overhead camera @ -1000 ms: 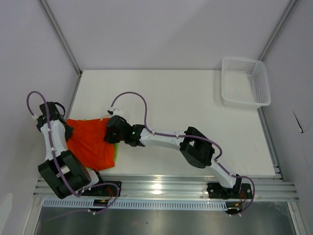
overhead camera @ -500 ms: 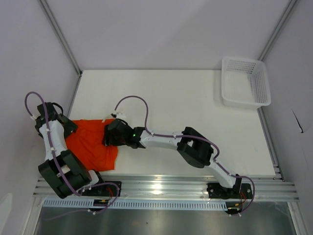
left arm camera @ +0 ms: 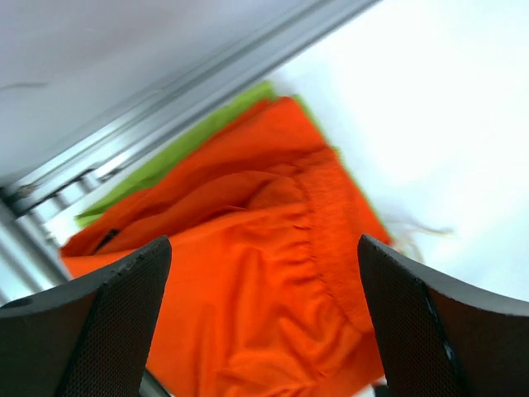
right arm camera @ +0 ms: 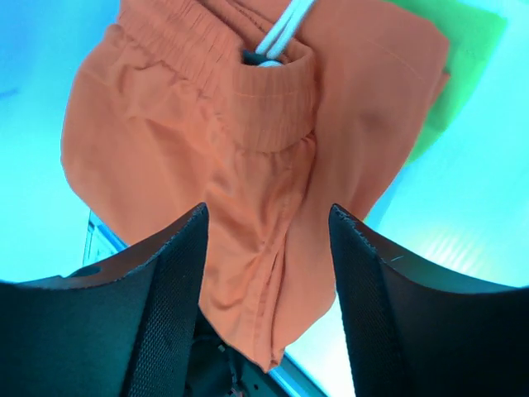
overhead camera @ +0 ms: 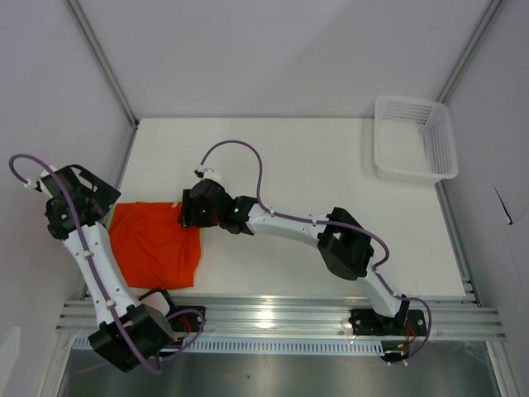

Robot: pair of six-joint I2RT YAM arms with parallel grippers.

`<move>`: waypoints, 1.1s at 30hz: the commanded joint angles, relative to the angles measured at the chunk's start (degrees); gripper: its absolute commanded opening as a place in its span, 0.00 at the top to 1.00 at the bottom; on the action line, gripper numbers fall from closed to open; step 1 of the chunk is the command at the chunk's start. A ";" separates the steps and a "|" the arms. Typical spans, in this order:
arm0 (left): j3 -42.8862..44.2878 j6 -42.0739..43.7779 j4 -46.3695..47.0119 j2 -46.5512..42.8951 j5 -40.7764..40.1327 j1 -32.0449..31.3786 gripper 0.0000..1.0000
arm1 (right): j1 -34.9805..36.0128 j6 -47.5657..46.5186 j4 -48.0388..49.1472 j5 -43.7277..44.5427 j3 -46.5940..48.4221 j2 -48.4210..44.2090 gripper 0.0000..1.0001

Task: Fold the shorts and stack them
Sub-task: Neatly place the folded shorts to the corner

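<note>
The orange-red shorts (overhead camera: pixel 154 245) lie folded flat near the table's front-left corner, on top of the lime green shorts (left arm camera: pixel 192 142), which show only as a strip along their edge. The green pair (right arm camera: pixel 463 45) also peeks out in the right wrist view, next to white drawstrings (right arm camera: pixel 281 33) at the orange waistband. My left gripper (overhead camera: pixel 97 197) hangs open above the left edge of the orange shorts (left arm camera: pixel 264 273), holding nothing. My right gripper (overhead camera: pixel 188 215) stands open over their far right corner, and the cloth (right arm camera: pixel 248 165) lies free below its fingers (right arm camera: pixel 165 306).
A white mesh basket (overhead camera: pixel 411 174) stands at the table's far right corner. A metal frame rail (overhead camera: pixel 273 313) runs along the near edge, just in front of the shorts. Grey walls close in the left and right sides.
Both grippers have opened and let go of the orange shorts, which now lie flat. The left arm has lifted and drawn back to the left; the right gripper has shifted slightly farther.
</note>
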 commanded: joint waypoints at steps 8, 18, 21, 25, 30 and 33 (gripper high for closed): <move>-1.31 -3.25 3.81 -2.85 25.90 0.33 0.16 | -1.37 -0.10 6.85 -16.60 6.38 0.58 0.70; -15.55 -10.45 18.20 5.33 33.75 0.68 0.34 | -6.39 13.78 31.20 -35.08 3.12 12.27 0.82; -19.77 -14.50 24.35 7.08 34.36 1.12 0.35 | -8.06 18.19 34.20 -36.58 3.03 17.02 0.83; -22.32 -17.22 28.94 10.95 31.55 2.52 0.36 | -9.46 19.16 33.32 -34.39 0.93 19.40 0.82; -26.36 -20.13 36.25 16.65 33.39 4.19 0.36 | -10.17 18.38 30.17 -32.19 0.48 19.49 0.82; -27.77 -21.62 41.51 19.38 36.02 4.63 0.34 | -10.08 17.23 28.76 -31.75 0.92 18.79 0.81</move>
